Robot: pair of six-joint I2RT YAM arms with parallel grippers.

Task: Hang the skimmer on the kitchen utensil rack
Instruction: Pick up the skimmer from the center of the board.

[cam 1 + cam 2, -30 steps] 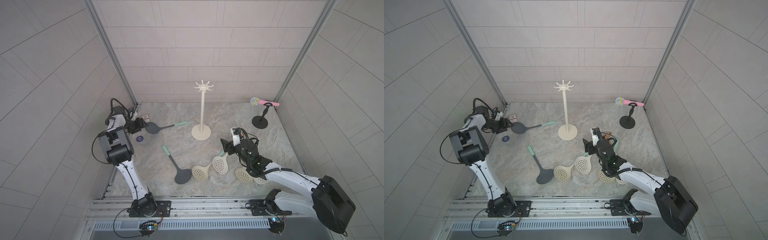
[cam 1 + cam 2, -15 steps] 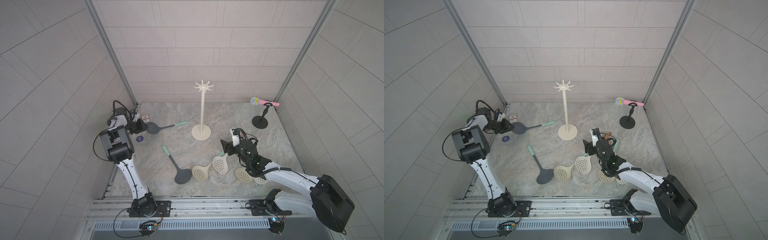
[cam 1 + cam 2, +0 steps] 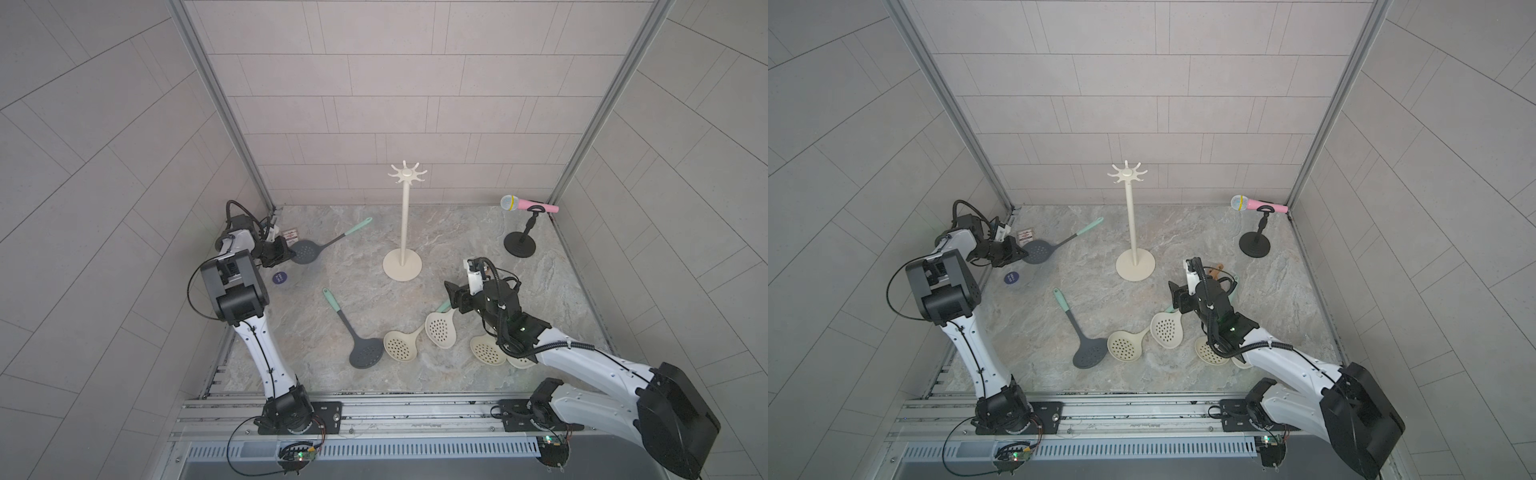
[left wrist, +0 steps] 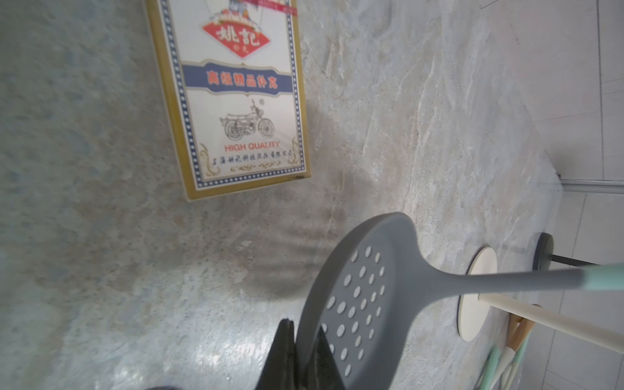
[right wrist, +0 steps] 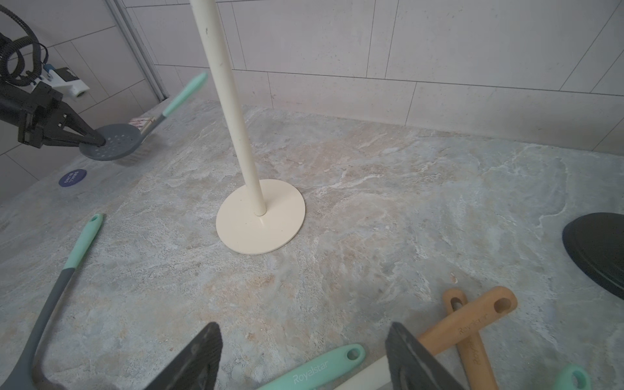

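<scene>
Our left jaws are clamped on the head rim of the grey skimmer [image 3: 305, 252] at the far left of the surface [image 3: 457, 241] — well apart from the kitchen utensil rack [image 3: 404, 224], upright mid-surface. Our right jaws gape open above the cream skimmers [image 3: 441, 332] — gripping nothing.

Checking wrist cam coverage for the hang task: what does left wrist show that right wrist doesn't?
Left wrist only: the card box's motorcycle print. Right wrist only: the open right pincer, the blue sticker, a loose skimmer lying on the table. Both: the left pincer shut on the grey skimmer's perforated head, plus the rack base.
</scene>
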